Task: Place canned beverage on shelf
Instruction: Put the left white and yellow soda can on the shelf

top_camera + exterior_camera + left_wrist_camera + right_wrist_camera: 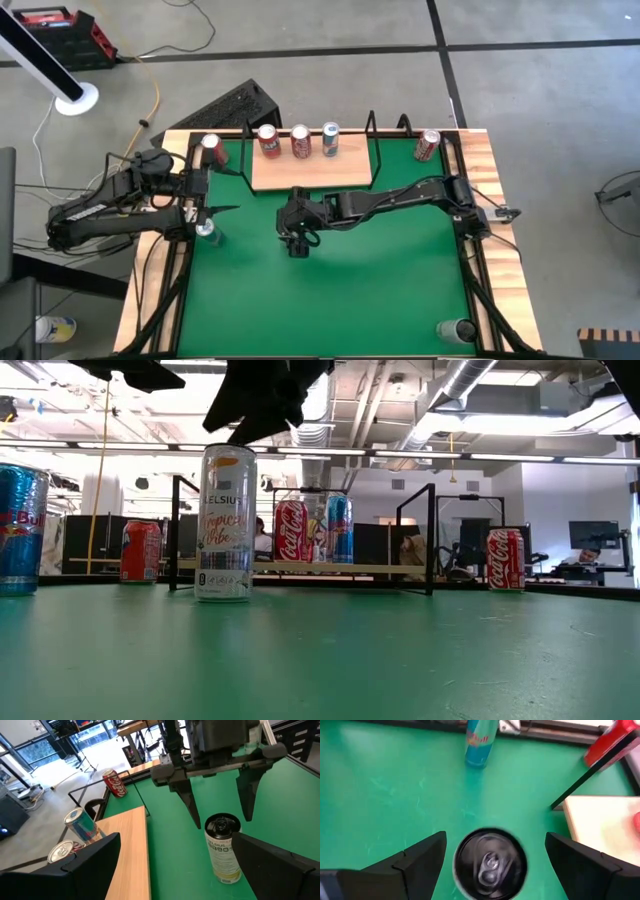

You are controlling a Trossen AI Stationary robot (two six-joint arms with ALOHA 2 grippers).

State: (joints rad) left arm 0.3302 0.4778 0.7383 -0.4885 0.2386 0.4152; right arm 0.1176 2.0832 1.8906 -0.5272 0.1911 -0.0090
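Green felt covers the table (pixel 400 280), and near its middle stands a tall white can (pixel 225 523) with a black lid, upright and alone, a little in front of the shelf (pixel 312 170). The right gripper (pixel 490 851) hangs directly above it, fingers spread wide to either side of the lid and not touching it, as the right wrist view shows; I would judge this to be the line-up for a top-down grasp, the jaws open enough to slip past the rim. The light-wood shelf lies at the far edge, already carrying three cans (pixel 299 141) in a row, two red and one blue, crowded toward its left half, so the bare right end looks like the natural spot for the white one. A red can (pixel 427 145) stands off the board to its right, another red can (pixel 213 150) to its left, and a blue can (pixel 20 530) sits near the left arm. The left gripper (pixel 205 190) waits at the left side of the table, fingers wide apart and holding nothing, apparently kept clear so the right arm has room to lift and carry.
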